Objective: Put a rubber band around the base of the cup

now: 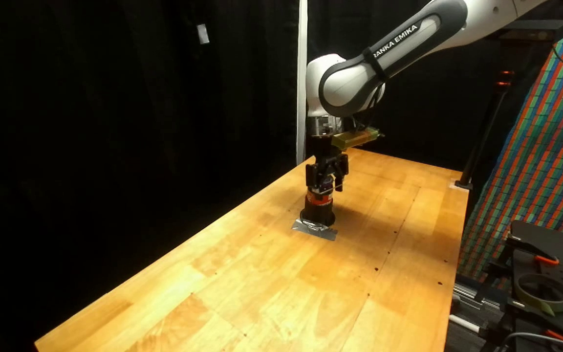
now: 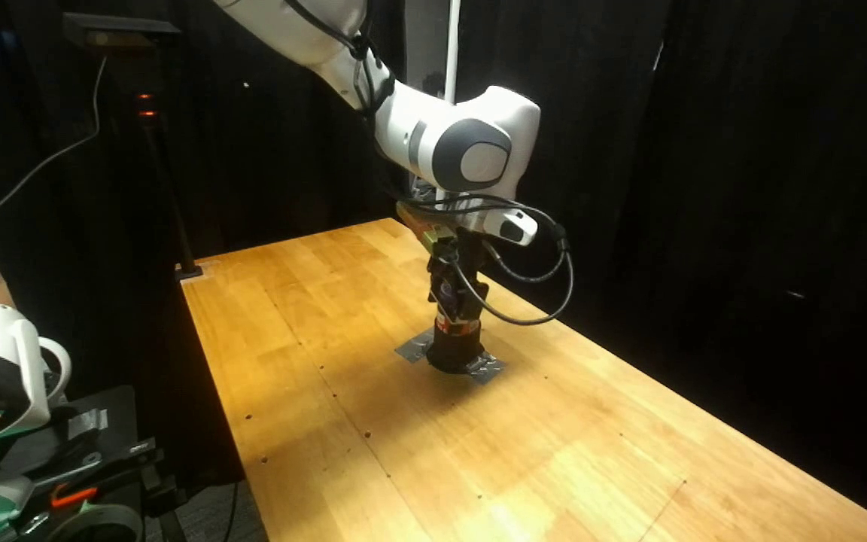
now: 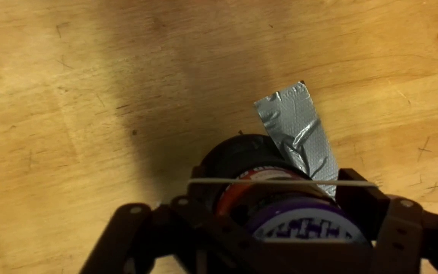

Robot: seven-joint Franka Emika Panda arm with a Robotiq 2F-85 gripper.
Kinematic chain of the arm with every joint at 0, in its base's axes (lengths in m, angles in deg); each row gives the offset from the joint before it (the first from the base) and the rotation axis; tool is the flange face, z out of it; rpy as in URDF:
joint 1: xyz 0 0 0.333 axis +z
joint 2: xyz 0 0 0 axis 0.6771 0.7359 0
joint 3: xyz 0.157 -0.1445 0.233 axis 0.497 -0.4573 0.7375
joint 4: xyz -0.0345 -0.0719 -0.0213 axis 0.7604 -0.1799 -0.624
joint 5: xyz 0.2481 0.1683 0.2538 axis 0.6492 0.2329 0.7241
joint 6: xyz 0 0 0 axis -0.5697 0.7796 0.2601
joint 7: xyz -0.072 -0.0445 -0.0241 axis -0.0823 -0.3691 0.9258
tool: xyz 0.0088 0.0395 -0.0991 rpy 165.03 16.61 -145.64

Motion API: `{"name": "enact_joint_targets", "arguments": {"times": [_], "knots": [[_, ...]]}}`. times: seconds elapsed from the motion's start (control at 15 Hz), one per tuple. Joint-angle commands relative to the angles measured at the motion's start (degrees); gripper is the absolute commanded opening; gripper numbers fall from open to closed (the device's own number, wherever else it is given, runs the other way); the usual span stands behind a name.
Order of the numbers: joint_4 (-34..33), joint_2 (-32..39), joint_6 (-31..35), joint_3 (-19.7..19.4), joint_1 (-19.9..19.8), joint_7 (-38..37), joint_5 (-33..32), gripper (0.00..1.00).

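Note:
The cup is a short dark cylinder with an orange-red stripe and a wider black base. It stands upright on the table in both exterior views [image 1: 319, 199] [image 2: 454, 351]. In the wrist view the cup [image 3: 228, 198] shows a purple-rimmed top with white and purple lettering. My gripper [image 1: 326, 186] [image 2: 454, 305] points down over the cup, and its fingers are spread around the upper part. In the wrist view the gripper [image 3: 280, 179] is open. A pale rubber band [image 3: 264, 181] is stretched between the two fingertips, on the near side of the cup's stripe. The band's far side is hidden.
Silver tape strips [image 1: 316, 231] [image 2: 412, 347] lie at the foot of the cup, and one strip [image 3: 299, 125] shows in the wrist view. The wooden table [image 1: 281, 293] has small holes. A black post [image 1: 482, 132] stands at a table corner. A cable loop [image 2: 570, 282] hangs beside the wrist.

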Motion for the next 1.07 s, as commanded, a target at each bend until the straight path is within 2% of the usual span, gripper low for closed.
{"name": "enact_joint_targets", "arguments": {"times": [0.0, 0.27, 0.4, 0.47, 0.6, 0.73, 0.8, 1.0], "knots": [[12.4, -9.2, 6.0, -0.1, 0.3, 1.1, 1.0, 0.58], [21.4, -15.7, 11.5, 0.0, 0.4, 0.7, 1.1, 0.27], [26.1, -17.7, 19.6, -0.2, 0.6, -1.3, 1.6, 0.11], [28.3, -18.5, 23.5, -0.2, 0.7, -1.7, 1.8, 0.07], [32.7, -19.3, 33.2, -0.1, 0.8, -2.7, 2.5, 0.01], [36.1, -19.5, 42.5, -0.2, 1.1, -3.5, 2.9, 0.00], [38.0, -19.3, 47.4, -0.3, 1.4, -3.7, 3.0, 0.04], [43.2, -18.7, 60.9, 0.1, 1.5, -3.9, 4.3, 0.05]]}}
